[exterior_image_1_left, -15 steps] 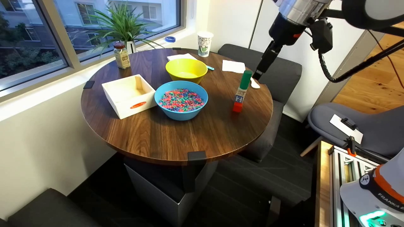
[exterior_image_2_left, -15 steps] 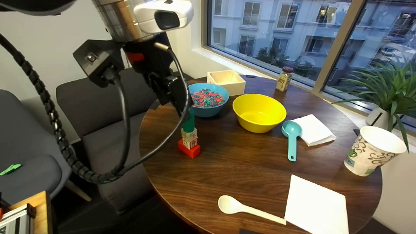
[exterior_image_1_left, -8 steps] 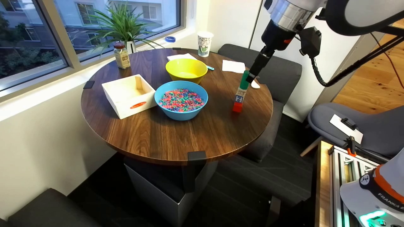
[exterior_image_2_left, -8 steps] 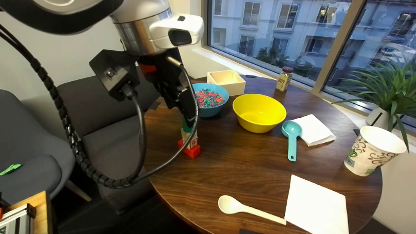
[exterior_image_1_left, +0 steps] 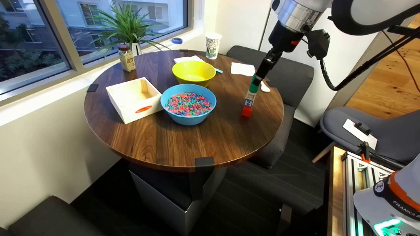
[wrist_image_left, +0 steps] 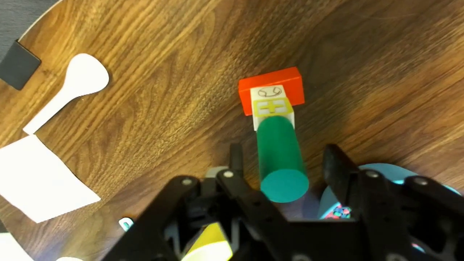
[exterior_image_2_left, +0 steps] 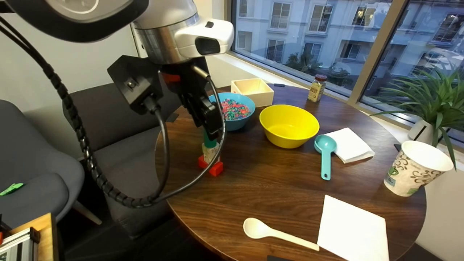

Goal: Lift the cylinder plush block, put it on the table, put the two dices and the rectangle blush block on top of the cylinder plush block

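The cylinder plush block (wrist_image_left: 279,145) is green and stands upright at the top of a small tower. Under it are the two dices (wrist_image_left: 273,108), stacked one on the other. At the bottom the rectangle blush block (wrist_image_left: 293,78), bright red, lies on the table (exterior_image_1_left: 174,141). My gripper (wrist_image_left: 284,155) reaches around the green block, one finger on each side. In the wrist view a gap shows between the block and each finger, so the jaws stand open and part-way apart. In both exterior views the fingers cover part of the green block.
A blue bowl (exterior_image_1_left: 188,121) of coloured beads, a yellow bowl (exterior_image_2_left: 288,137) and a wooden box (exterior_image_1_left: 133,109) share the tabletop. Around them are a white spoon (wrist_image_left: 85,74), napkins (exterior_image_2_left: 355,232), a teal scoop (exterior_image_2_left: 326,159), a paper cup (exterior_image_2_left: 413,170) and a jar (exterior_image_1_left: 126,59).
My gripper has moved from beside the green block onto it, leftward in an exterior view, and its fingers now overlap the block's upper part. The tower stands in the same spot.
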Robot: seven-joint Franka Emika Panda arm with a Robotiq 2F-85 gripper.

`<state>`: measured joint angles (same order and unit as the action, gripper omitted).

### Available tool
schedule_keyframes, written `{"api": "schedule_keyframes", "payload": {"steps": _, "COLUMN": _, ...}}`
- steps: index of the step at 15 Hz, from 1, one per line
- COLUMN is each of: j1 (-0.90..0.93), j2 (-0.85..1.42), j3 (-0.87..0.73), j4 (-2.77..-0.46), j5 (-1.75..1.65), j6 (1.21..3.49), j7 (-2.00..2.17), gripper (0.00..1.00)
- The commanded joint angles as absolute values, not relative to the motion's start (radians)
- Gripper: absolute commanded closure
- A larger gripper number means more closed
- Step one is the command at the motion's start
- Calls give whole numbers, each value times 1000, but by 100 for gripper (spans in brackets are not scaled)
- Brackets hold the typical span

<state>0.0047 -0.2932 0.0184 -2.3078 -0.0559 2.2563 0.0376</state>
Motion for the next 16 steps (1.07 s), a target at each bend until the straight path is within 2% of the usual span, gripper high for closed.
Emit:
{"api": "schedule_keyframes", "payload": {"steps": 1, "j1": 5, "j2": -277, "j3": 14, "j4": -2295, "j5": -45, "j6": 2275, "j7": 31, "gripper": 71}}
{"api": "schedule_keyframes", "payload": {"steps": 4, "j1": 6, "j2": -281, "j3": 15, "j4": -2290, "j5": -49, "j6": 2268, "j7": 25, "gripper": 92}}
{"api": "schedule_keyframes", "payload": {"steps": 16, "j1": -94, "j2": -329, "j3": -29, "j4": -2365, "j5": -144, "j6": 2315, "j7": 67, "gripper": 92}}
